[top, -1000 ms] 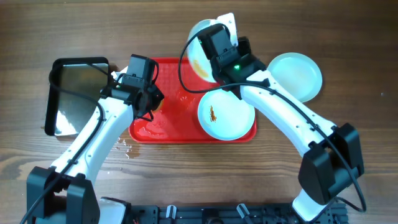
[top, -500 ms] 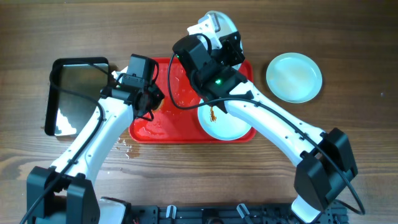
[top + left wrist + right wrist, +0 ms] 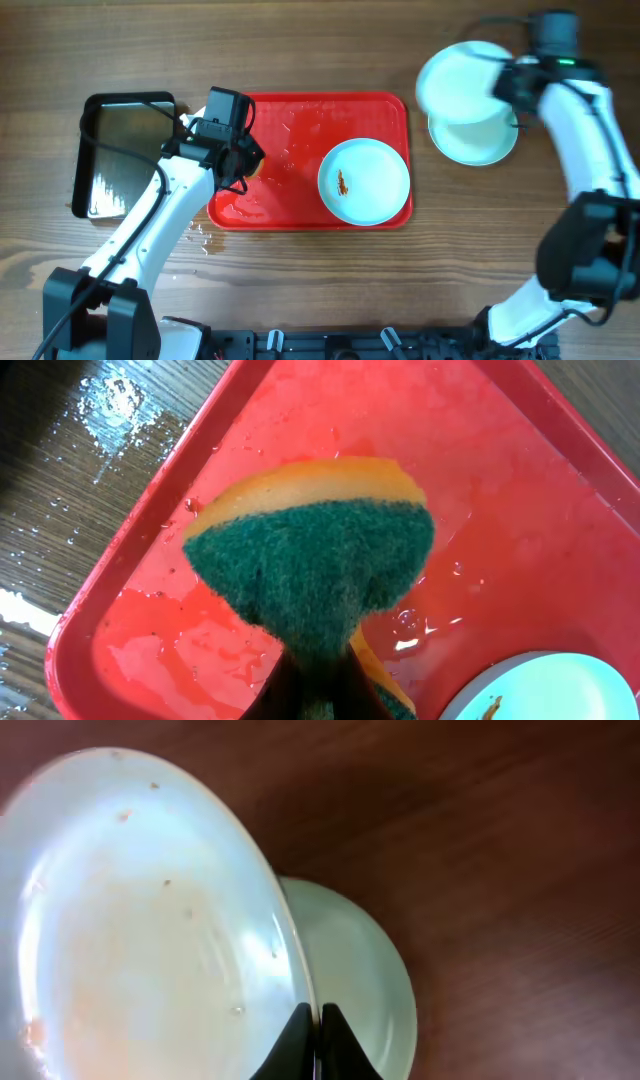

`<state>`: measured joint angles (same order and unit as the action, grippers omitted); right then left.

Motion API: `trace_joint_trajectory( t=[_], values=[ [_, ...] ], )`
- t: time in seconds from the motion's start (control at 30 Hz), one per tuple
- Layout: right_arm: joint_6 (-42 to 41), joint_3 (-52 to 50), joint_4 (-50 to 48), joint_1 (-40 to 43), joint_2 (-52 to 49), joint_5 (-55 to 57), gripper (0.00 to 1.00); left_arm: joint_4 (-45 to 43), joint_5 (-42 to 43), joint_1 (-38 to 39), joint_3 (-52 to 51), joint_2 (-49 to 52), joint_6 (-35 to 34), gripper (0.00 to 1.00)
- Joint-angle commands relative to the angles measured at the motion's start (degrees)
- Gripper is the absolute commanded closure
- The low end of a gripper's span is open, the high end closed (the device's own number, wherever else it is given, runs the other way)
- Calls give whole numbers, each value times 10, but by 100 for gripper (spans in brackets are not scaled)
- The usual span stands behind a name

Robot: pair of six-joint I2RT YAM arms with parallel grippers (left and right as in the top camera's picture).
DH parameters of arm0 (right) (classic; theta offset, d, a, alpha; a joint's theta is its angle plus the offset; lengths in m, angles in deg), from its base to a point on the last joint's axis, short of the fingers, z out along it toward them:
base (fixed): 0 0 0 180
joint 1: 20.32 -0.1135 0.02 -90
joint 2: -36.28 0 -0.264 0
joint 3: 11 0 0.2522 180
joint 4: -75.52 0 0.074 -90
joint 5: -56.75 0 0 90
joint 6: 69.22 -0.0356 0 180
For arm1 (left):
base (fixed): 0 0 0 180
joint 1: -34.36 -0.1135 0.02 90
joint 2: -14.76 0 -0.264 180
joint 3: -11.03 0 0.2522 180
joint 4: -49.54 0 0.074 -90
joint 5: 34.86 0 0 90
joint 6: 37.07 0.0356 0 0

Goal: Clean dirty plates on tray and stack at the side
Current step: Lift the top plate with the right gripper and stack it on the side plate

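Note:
The red tray [image 3: 270, 205] lies mid-table, wet. One pale plate [image 3: 365, 180] with a brown-orange smear sits on its right half; its edge shows in the left wrist view [image 3: 560, 690]. My left gripper [image 3: 243, 160] is shut on a yellow-and-green sponge [image 3: 315, 560] over the tray's left part [image 3: 200, 660]. My right gripper [image 3: 515, 85] is shut on the rim of a second plate [image 3: 455, 80], held tilted above a third plate [image 3: 480, 145] lying on the table right of the tray. The held plate [image 3: 140, 920] and the lower plate [image 3: 360, 980] show in the right wrist view, with the jaws [image 3: 312, 1030] on the rim.
A black-rimmed metal tray [image 3: 120, 155] lies at the left, next to the red tray. Water drops spot the wood [image 3: 205, 240] in front of the red tray's left corner.
My right arm has swung the plate from above the tray's back edge to the right, over the plate on the table. The left arm has not moved.

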<state>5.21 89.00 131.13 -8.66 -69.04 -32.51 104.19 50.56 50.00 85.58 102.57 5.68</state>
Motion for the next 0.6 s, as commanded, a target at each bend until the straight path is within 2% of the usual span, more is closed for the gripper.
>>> trace_joint_trajectory(
  t=[0.0, 0.17, 0.2, 0.23, 0.27, 0.3, 0.37, 0.4, 0.47, 0.57],
  values=[
    [4, -36, -9, 84, 5, -186, 96, -2, 0, -1, 2, 4, 7, 96],
    [-20, -148, -99, 103, 1, -158, 94, -5, 0, -1, 2, 4, 8, 96],
    [-37, -157, -106, 103, 0, -158, 69, -4, 0, -1, 2, 4, 8, 96],
    [-56, -158, -103, 103, -1, -163, 37, -4, 0, -1, 2, 4, 8, 96],
    [-58, -158, -98, 102, -1, -193, 26, -5, 0, -1, 2, 4, 8, 96],
    [-55, -158, -92, 100, -1, -231, 23, -7, 0, -1, 2, 4, 8, 96],
    [-51, -158, -76, 93, -1, -306, 23, -7, 0, -1, 2, 4, 7, 96],
    [-22, -158, -63, 76, -1, -349, 24, -7, 0, -1, 2, 4, 7, 96],
    [29, -158, -24, 24, -1, -343, 26, -6, 0, -1, 2, 4, 8, 96],
    [36, -158, 10, -97, -1, -259, 36, -6, 0, -1, 2, 4, 7, 96]
  ],
)
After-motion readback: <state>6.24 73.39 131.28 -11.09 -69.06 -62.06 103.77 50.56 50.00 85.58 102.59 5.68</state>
